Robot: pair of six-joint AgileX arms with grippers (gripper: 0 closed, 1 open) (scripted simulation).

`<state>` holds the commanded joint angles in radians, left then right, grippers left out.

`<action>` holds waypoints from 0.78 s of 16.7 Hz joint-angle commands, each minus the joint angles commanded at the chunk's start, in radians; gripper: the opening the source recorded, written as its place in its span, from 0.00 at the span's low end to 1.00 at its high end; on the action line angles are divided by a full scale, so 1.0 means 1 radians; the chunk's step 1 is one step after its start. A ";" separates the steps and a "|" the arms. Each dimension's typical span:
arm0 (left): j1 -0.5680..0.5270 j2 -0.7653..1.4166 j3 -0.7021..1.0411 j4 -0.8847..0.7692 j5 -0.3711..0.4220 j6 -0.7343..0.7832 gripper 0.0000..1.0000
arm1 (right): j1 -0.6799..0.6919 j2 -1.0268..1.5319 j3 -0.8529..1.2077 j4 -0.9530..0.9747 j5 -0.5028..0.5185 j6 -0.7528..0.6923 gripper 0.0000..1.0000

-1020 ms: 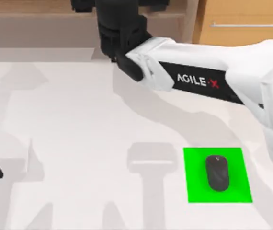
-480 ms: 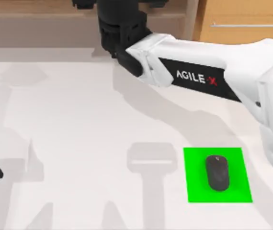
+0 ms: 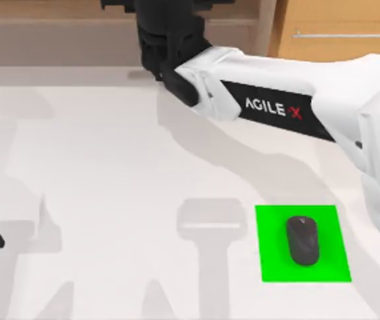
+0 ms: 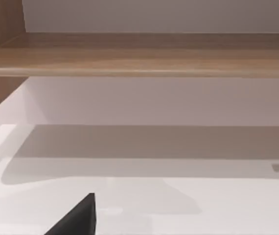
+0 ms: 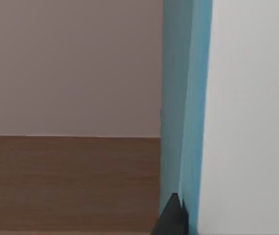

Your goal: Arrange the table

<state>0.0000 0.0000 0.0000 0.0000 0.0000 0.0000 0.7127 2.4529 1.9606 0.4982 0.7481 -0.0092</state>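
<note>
table point(image 3: 110, 173) | right jaws at blue panel point(image 5: 186, 98) | mouse point(image 3: 303, 241) on green pad point(image 3: 330, 267)

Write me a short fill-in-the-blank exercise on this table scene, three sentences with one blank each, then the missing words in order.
1. The dark computer mouse lies on a bright ____ pad.
2. The pad sits on the white table toward the top view's ____ side.
3. The right arm reaches across the table toward the brown wooden ____ along the table's far edge.

Missing words: green; right; shelf
</note>
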 joint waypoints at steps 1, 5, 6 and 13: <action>0.000 0.000 0.000 0.000 0.000 0.000 1.00 | 0.000 0.000 0.000 0.000 0.000 0.000 0.17; 0.000 0.000 0.000 0.000 0.000 0.000 1.00 | 0.000 0.000 0.000 0.000 0.000 0.000 0.00; 0.000 0.000 0.000 0.000 0.000 0.000 1.00 | 0.000 0.000 0.000 0.000 0.000 0.000 0.00; 0.000 0.000 0.000 0.000 0.000 0.000 1.00 | 0.005 -0.005 -0.003 0.001 0.001 0.001 0.00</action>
<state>0.0000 0.0000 0.0000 0.0000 0.0000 0.0000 0.7172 2.4477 1.9573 0.4991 0.7496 -0.0081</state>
